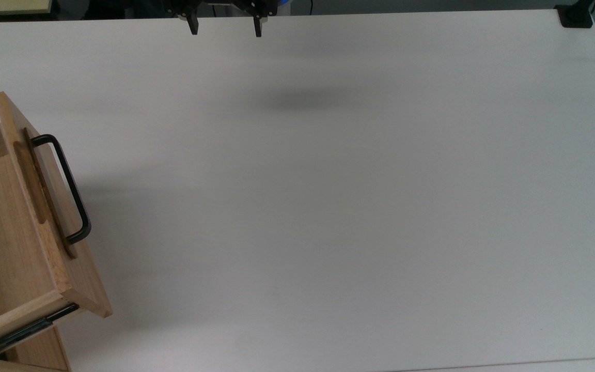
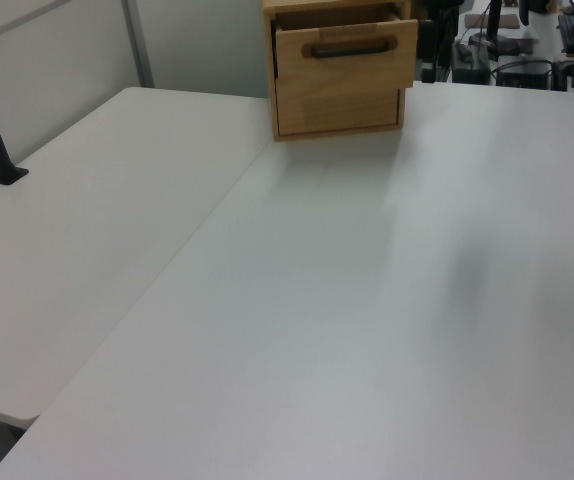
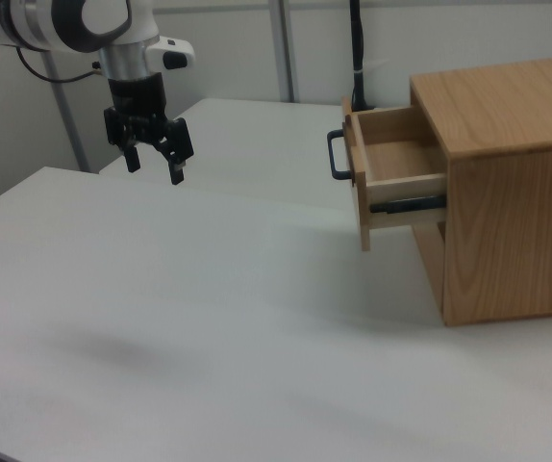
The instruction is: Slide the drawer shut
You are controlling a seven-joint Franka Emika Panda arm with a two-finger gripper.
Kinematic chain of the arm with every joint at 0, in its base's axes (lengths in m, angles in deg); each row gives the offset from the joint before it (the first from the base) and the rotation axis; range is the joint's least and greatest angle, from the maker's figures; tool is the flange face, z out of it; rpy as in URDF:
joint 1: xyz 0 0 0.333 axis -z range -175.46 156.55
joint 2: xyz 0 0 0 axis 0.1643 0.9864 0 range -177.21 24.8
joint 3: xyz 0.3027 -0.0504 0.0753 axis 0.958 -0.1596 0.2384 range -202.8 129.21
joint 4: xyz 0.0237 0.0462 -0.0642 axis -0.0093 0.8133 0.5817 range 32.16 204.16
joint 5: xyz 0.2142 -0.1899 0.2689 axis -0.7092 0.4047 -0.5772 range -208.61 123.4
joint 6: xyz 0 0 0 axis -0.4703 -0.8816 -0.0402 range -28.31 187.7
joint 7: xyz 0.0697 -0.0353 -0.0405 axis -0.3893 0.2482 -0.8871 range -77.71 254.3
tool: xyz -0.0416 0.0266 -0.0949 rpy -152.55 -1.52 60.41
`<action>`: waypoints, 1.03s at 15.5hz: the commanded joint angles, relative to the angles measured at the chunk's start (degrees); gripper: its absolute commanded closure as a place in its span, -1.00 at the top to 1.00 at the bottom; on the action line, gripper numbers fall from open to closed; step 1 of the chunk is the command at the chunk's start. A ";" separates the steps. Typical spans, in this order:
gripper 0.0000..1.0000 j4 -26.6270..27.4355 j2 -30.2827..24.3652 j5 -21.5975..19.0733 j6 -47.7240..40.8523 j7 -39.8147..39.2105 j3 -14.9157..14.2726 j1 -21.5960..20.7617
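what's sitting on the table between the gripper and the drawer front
Nothing: in the right view, bare white table separates the raised, open gripper from the drawer.

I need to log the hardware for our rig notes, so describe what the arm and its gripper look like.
The arm has glossy white shells with a dark grey round joint cap and a black cable trailing behind it. Its wrist narrows to a silvery collar above a black gripper. The gripper has two short black fingers on a boxy black body.
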 commanded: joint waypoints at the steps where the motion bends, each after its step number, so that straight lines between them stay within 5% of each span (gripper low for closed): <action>1: 0.99 0.30 -0.61 -0.59 -1.24 2.25 -0.34 0.24; 11: 0.89 0.21 -0.52 -0.85 -1.06 2.36 -0.34 0.24; 14: 0.61 -0.05 0.01 -1.20 0.69 6.21 -0.43 0.24; 16: 0.18 -0.05 1.32 -1.73 8.14 20.05 -0.52 0.42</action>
